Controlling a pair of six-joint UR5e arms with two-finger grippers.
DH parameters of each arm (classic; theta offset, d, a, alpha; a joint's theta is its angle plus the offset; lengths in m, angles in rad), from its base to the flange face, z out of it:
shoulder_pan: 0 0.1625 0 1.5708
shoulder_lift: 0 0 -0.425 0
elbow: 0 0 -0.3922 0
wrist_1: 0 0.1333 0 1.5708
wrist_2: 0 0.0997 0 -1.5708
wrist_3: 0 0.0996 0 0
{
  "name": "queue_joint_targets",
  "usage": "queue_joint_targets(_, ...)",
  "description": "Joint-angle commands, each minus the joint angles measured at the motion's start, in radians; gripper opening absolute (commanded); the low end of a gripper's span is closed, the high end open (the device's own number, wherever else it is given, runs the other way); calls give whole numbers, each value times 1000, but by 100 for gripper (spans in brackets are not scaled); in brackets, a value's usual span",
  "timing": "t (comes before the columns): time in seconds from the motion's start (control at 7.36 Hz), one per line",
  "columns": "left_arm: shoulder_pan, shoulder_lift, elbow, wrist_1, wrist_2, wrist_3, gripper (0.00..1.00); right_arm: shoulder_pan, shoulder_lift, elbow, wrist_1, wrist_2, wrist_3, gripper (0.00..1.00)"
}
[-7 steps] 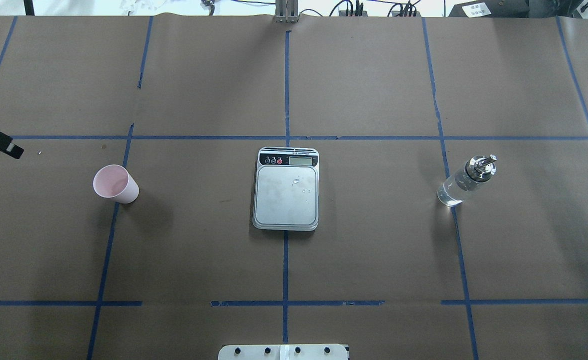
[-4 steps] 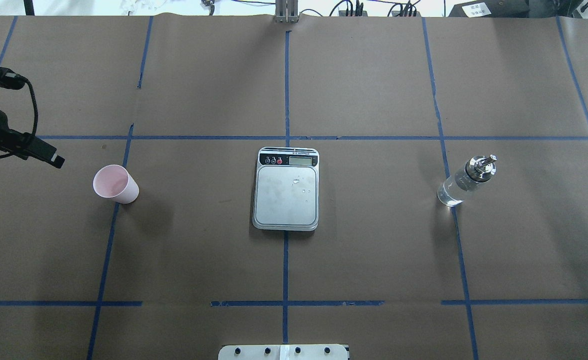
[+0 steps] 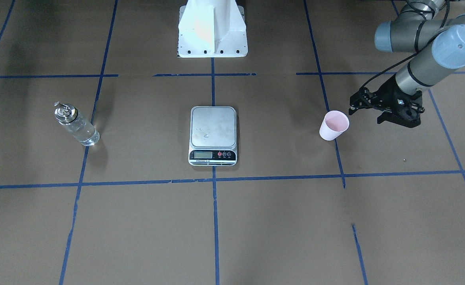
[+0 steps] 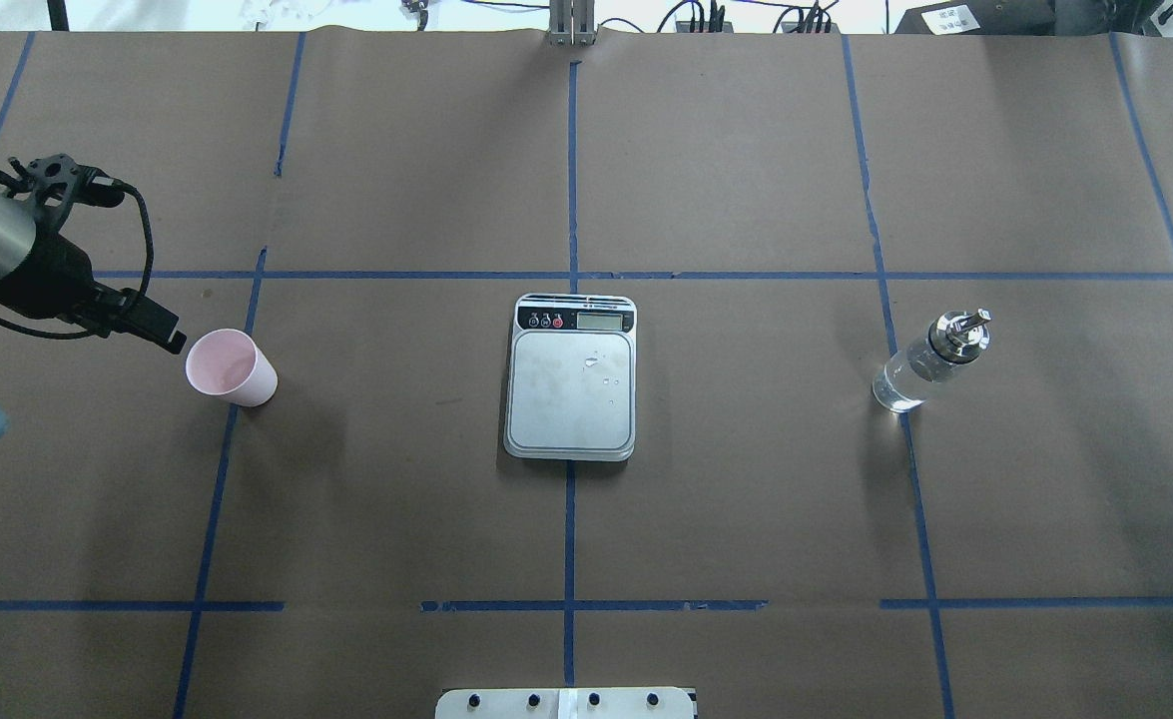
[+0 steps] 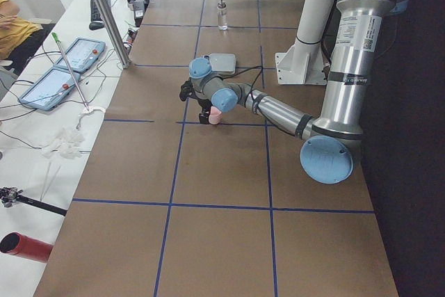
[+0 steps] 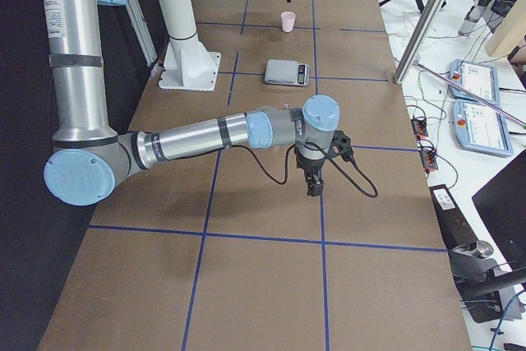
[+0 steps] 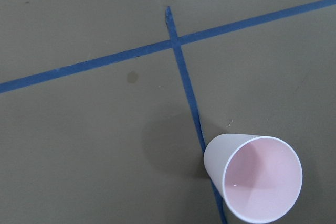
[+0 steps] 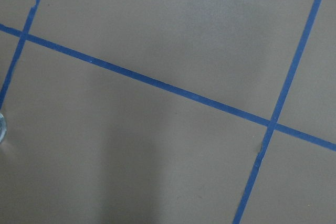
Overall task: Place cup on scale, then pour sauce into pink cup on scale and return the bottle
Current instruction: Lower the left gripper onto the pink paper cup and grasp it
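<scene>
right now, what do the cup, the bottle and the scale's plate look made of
Cup: matte pale pink, probably plastic or paper, no glare. Bottle: clear glass, see-through, with shiny metal cap. Scale plate: looks like brushed steel, dull grey sheen.

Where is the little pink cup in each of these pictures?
Overhead exterior: cup left of centre.
Front-facing: cup right of centre.
Exterior left: cup mid-picture.
Exterior right: cup far off, near top.
Left wrist: cup bottom right.
Right wrist: not in it.
Landmark: the scale, mid-table in all exterior views.
</scene>
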Motion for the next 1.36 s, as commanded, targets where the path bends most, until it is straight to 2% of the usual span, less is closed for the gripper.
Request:
queue_joint_targets(0.0,61,-21,16,1,62,-98,100,-5,0,15,0,0,3,100)
queue_joint_targets(0.41,67,-23,39,-1,92,-98,96,-11,0,15,2,-3,0,100)
queue_joint_targets(0.54,73,-52,61,-1,92,-100,92,-11,1,16,2,-3,0,100)
queue_joint_targets(0.68,81,-58,69,-1,92,-97,77,-11,9,16,2,-3,0,100)
queue_joint_targets(0.81,91,-58,74,0,92,-98,26,-11,9,18,2,-5,-2,100)
queue_joint_targets(0.95,93,-55,74,8,97,-100,0,-11,9,18,2,-7,-2,100)
queue_joint_targets(1.22,92,-52,63,11,94,-104,0,-11,9,32,2,-7,-2,100)
